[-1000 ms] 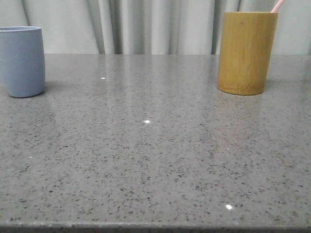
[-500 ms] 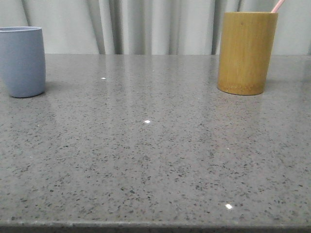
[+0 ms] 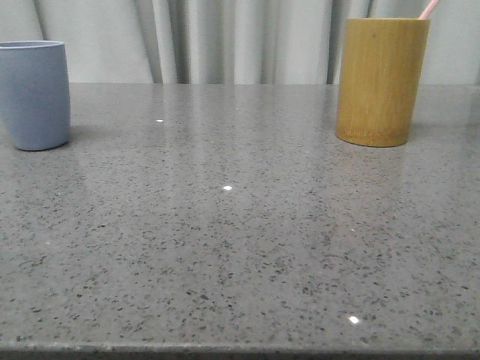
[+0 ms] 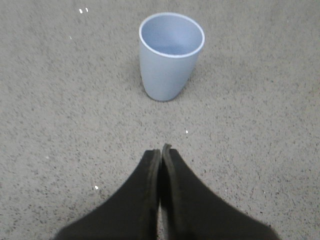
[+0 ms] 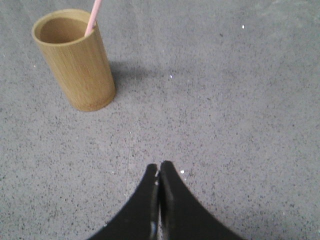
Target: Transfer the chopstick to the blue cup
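The chopstick (image 5: 93, 16) stands tilted inside the bamboo holder (image 3: 380, 81) at the right rear of the grey worktop (image 3: 240, 240). The blue cup (image 3: 34, 94) stands upright and empty at the left rear, well apart from the holder. The left gripper (image 4: 161, 151) and right gripper (image 5: 159, 167) are fully closed, holding nothing, above bare worktop.

The table (image 3: 240, 247) is grey stone speckled with dark and pale flecks. The cup (image 3: 34, 94) is plain matte pale blue-grey. The bamboo holder (image 3: 381, 81) is yellow-brown with faint vertical grain. The chopstick (image 3: 428, 9) is pale pink. The curtain (image 3: 225, 41) is off-white. Both grippers, left (image 4: 161, 149) and right (image 5: 159, 166), are black.
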Tool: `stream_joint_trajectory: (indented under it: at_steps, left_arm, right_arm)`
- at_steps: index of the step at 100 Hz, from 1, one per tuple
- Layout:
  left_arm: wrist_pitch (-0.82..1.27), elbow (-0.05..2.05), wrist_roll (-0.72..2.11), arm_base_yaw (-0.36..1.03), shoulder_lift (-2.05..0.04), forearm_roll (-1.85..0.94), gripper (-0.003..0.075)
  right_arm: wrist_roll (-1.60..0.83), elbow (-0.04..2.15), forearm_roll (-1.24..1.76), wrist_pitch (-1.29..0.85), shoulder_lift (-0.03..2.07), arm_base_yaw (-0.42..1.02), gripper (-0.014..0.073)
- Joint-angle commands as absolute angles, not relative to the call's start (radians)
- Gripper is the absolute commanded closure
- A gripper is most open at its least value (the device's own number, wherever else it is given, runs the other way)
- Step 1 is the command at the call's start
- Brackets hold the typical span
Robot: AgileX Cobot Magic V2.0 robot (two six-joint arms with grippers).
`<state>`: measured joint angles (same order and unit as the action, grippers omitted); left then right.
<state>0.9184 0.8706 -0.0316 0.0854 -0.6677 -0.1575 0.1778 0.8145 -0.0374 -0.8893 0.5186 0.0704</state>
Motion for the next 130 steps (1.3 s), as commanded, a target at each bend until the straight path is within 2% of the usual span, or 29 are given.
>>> stream_joint_trajectory:
  at_steps: [1, 20, 27, 34, 46, 56, 63, 70, 94, 130]
  left_arm:
    - [0.868, 0.907, -0.031, 0.085, -0.694, -0.181, 0.0739]
    - [0.862, 0.907, -0.023, 0.085, -0.700, -0.183, 0.0738]
    - [0.859, 0.907, -0.021, 0.085, -0.700, -0.192, 0.0733]
    - [0.853, 0.907, -0.017, 0.085, -0.700, -0.206, 0.0695]
    - [0.850, 0.907, -0.012, 0.085, -0.700, -0.220, 0.0533]
    - [0.850, 0.907, -0.012, 0.085, -0.700, -0.220, 0.0318]
    - [0.849, 0.907, -0.012, 0.085, -0.700, -0.220, 0.0185]
    - [0.831, 0.907, -0.012, 0.085, -0.700, -0.220, 0.0117]
    - [0.722, 0.931, -0.012, 0.085, -0.750, -0.218, 0.0113]
    - [0.662, 1.150, 0.014, 0.085, -1.091, -0.213, 0.0113]
  right_arm:
    - [0.169, 0.849, -0.042, -0.840, 0.534, 0.066, 0.0662]
    - [0.169, 0.849, -0.042, -0.841, 0.534, 0.066, 0.0655]
    - [0.169, 0.849, -0.042, -0.841, 0.534, 0.066, 0.0615]
    - [0.168, 0.849, -0.042, -0.841, 0.534, 0.066, 0.0537]
    - [0.167, 0.849, -0.042, -0.838, 0.534, 0.066, 0.0335]
    - [0.167, 0.849, -0.042, -0.836, 0.534, 0.066, 0.0167]
    - [0.167, 0.849, -0.042, -0.835, 0.534, 0.066, 0.0103]
    - [0.167, 0.849, -0.042, -0.834, 0.534, 0.066, 0.0083]
    - [0.167, 0.849, -0.042, -0.826, 0.534, 0.066, 0.0084]
    - [0.167, 0.849, -0.042, -0.811, 0.534, 0.066, 0.0084]
